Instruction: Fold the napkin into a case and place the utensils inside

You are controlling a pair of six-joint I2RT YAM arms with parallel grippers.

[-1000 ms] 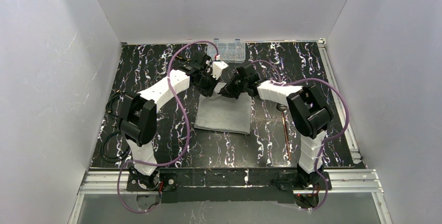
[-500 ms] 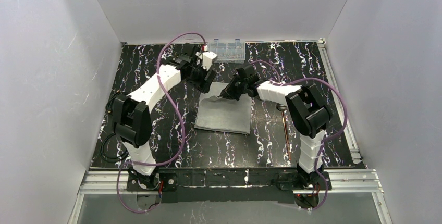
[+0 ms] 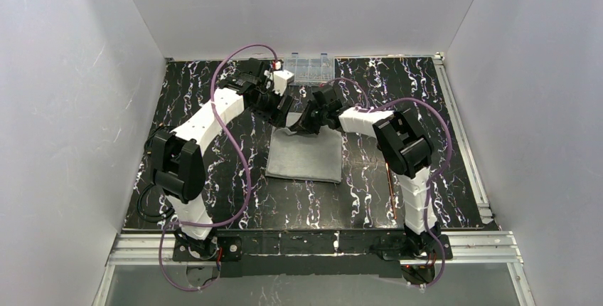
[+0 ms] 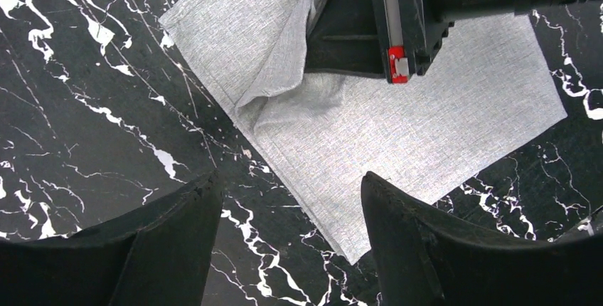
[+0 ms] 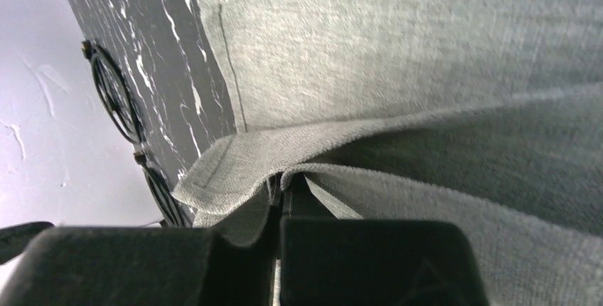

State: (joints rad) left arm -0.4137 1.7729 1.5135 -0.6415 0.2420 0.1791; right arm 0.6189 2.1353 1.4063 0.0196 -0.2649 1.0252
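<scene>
Right fingers (image 5: 377, 256) clenched on the napkin's (image 4: 398, 128) lifted layer, left fingers (image 4: 427, 249) released. If I tug hard, cloth could slip free or drag the whole fold askew.

Left arm (image 3: 213, 115) and right arm (image 3: 412, 191): white link shells, black joint housings. Thin purple cables (image 3: 244, 169) loop alongside. Matte black blunt fingers (image 4: 427, 249), lower frame of left wrist view.
</scene>
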